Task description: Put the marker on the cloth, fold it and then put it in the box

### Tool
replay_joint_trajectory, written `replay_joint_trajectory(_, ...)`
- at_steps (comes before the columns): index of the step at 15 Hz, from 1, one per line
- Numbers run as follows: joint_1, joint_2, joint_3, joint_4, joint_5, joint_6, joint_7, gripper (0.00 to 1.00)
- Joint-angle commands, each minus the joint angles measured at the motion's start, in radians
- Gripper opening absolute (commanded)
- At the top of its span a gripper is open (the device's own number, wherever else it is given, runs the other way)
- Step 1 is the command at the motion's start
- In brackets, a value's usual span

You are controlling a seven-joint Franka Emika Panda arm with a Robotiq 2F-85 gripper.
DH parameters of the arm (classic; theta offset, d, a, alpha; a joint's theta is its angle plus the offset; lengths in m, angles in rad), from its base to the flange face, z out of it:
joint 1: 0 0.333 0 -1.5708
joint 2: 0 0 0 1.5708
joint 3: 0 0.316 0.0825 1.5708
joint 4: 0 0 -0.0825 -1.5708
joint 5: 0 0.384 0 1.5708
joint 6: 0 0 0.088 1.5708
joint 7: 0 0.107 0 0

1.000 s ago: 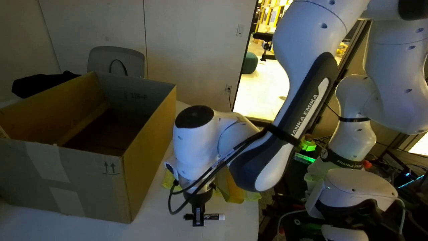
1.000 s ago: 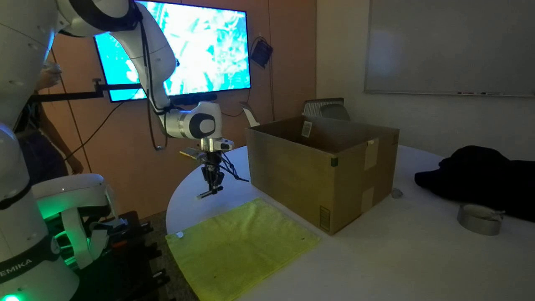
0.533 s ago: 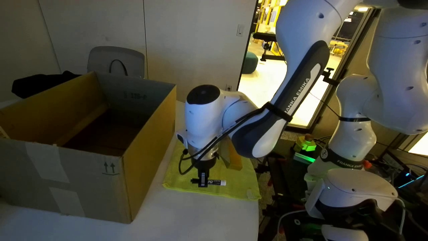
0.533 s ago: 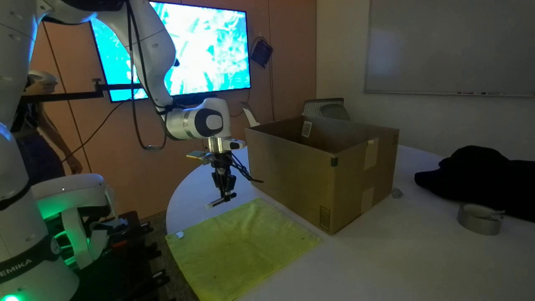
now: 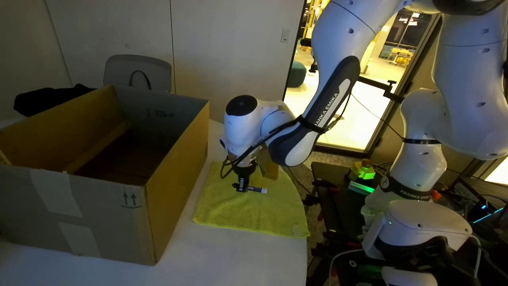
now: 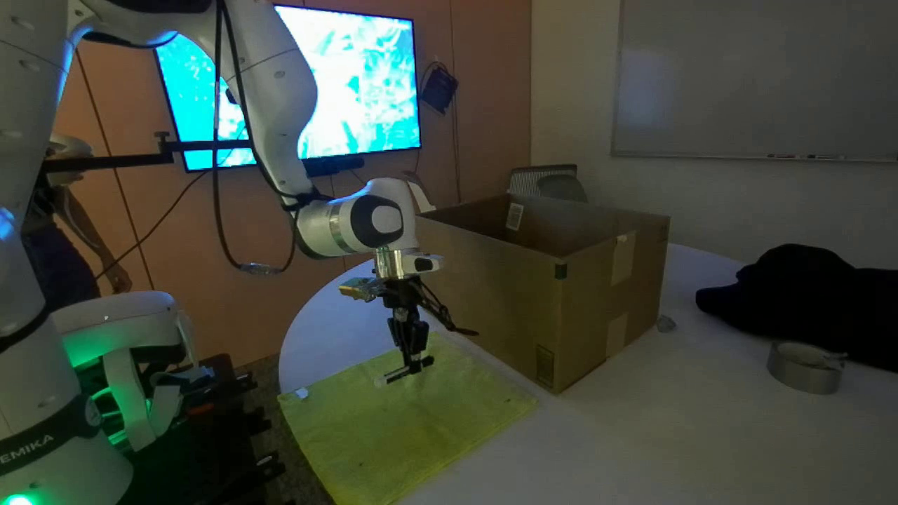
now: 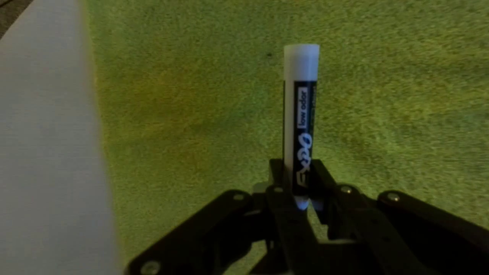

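Right over the yellow-green cloth (image 6: 414, 442), the fingers (image 7: 320, 175) are pinched on the marker (image 7: 303, 110), one each side, no wider apart than its barrel. It's roughly level with the white end poking out; can't tell if it's touching the cloth. The arm (image 5: 333, 99) slants down, then bends so the fingers point straight down. Brown box (image 6: 491, 301) is just beside the cloth on the same white surface (image 6: 631, 442).
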Motion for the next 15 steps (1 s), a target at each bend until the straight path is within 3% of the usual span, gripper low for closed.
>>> replay_joint_trajectory(1,-0.027,0.039,-0.027,0.014,-0.035,0.041,0.018,0.07)
replay_joint_trajectory(10,-0.031,0.126,-0.046,0.047,-0.011,0.052,0.013,0.08)
replay_joint_trajectory(11,-0.030,0.127,-0.047,0.047,-0.011,0.051,0.016,0.16)
replay_joint_trajectory(12,-0.028,0.121,-0.050,0.042,-0.012,0.056,0.023,0.45)
replay_joint_trajectory(13,-0.031,0.112,-0.047,0.037,-0.008,0.058,0.021,0.45)
replay_joint_trajectory(15,-0.032,0.084,-0.047,0.019,-0.003,0.059,0.024,0.59)
